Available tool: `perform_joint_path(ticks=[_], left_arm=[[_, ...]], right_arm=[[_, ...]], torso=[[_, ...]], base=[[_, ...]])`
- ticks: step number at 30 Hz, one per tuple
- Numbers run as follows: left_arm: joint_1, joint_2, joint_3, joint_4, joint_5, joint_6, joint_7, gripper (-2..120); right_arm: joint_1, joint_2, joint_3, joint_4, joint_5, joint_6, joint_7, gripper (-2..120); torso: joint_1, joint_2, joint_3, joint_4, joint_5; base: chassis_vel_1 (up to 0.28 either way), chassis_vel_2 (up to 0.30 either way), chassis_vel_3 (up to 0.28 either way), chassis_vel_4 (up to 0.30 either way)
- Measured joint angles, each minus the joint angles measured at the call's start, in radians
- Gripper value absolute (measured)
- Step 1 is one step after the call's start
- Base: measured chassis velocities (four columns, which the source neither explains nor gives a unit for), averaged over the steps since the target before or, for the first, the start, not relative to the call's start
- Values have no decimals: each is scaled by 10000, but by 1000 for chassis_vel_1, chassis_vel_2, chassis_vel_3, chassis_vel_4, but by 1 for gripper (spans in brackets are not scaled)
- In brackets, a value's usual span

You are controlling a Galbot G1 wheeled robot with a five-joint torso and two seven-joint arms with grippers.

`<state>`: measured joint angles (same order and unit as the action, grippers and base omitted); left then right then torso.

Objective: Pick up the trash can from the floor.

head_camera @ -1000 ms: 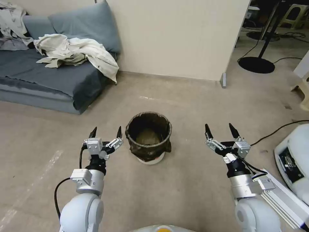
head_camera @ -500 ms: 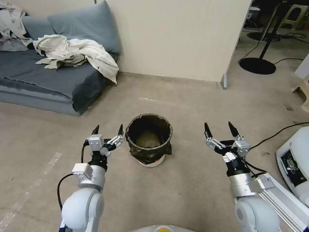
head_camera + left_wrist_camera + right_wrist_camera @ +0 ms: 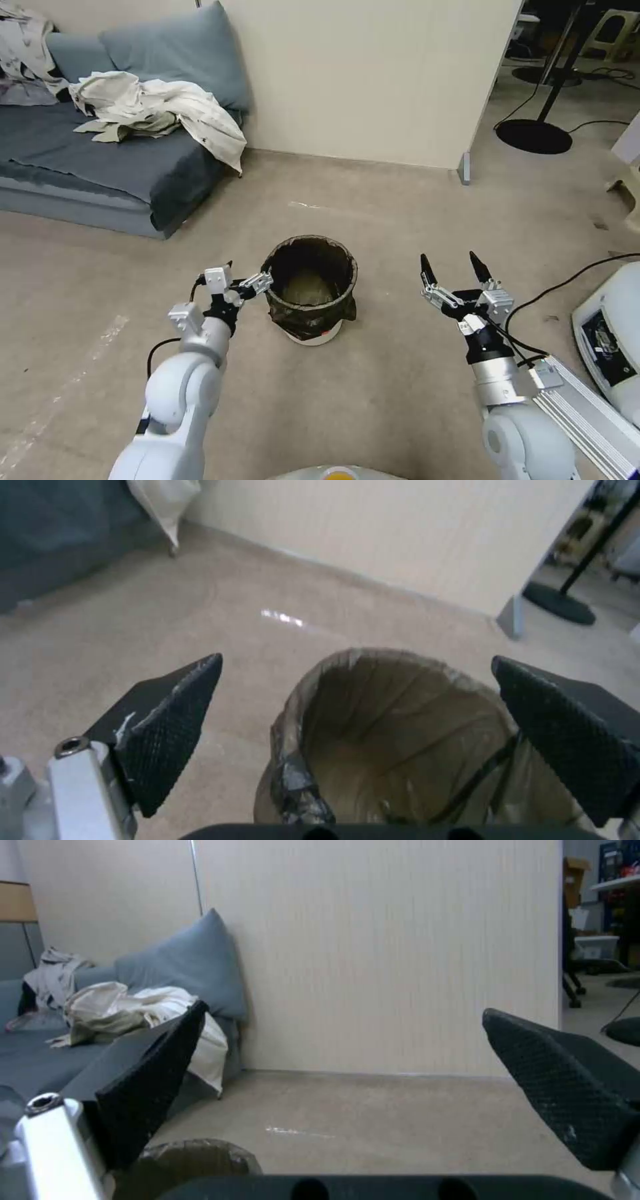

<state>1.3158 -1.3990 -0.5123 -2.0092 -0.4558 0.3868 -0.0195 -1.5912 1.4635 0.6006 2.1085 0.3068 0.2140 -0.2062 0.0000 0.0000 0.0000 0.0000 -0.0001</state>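
The trash can [image 3: 308,319], a small round white bin lined with a dark crinkled bag folded over its rim, stands upright on the beige floor [image 3: 393,413]. My left gripper [image 3: 248,273] is open just left of the can, one fingertip close to its left rim. In the left wrist view the can's mouth [image 3: 400,730] lies ahead, with its near rim wall between the spread fingers of the left gripper [image 3: 357,659]. My right gripper [image 3: 449,261] is open and hangs apart, to the right of the can. The right wrist view shows the right gripper [image 3: 343,1007] and a bit of the can's rim [image 3: 193,1157].
A grey sofa [image 3: 80,167] with pale clothes [image 3: 160,110] is at the far left. A beige partition wall [image 3: 367,80] stands behind the can. A black stand base [image 3: 533,137] sits far right. A white device [image 3: 610,333] and a black cable [image 3: 573,270] lie to the right.
My left arm has swung right and forward, bringing its open gripper up to the can's left rim. The right gripper has hardly moved.
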Motion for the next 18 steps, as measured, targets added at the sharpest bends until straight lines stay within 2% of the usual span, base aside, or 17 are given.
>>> perform_joint_path(ticks=[2, 7, 10, 18], left_arm=[[-261, 144, 72, 181, -150, 317, -113, 100], [-316, 175, 90, 219, -179, 373, -126, 100], [-789, 393, 230, 558, -327, 738, -283, 100], [-1314, 548, 288, 873, -434, 1351, -602, 100]], right_arm=[[-60, 65, -4, 8, -50, 1, -27, 100], [-74, 81, -7, 13, -62, 1, -32, 100], [-158, 199, -52, 52, -182, 4, -91, 100], [-194, 302, -77, 55, -233, 32, -166, 100]], torso=[[1, 0, 0, 0, 1], [0, 0, 0, 0, 0], [0, 0, 0, 0, 0], [0, 0, 0, 1, 1]], base=[[0, 0, 0, 0], [0, 0, 0, 0], [0, 0, 0, 0], [0, 0, 0, 0]])
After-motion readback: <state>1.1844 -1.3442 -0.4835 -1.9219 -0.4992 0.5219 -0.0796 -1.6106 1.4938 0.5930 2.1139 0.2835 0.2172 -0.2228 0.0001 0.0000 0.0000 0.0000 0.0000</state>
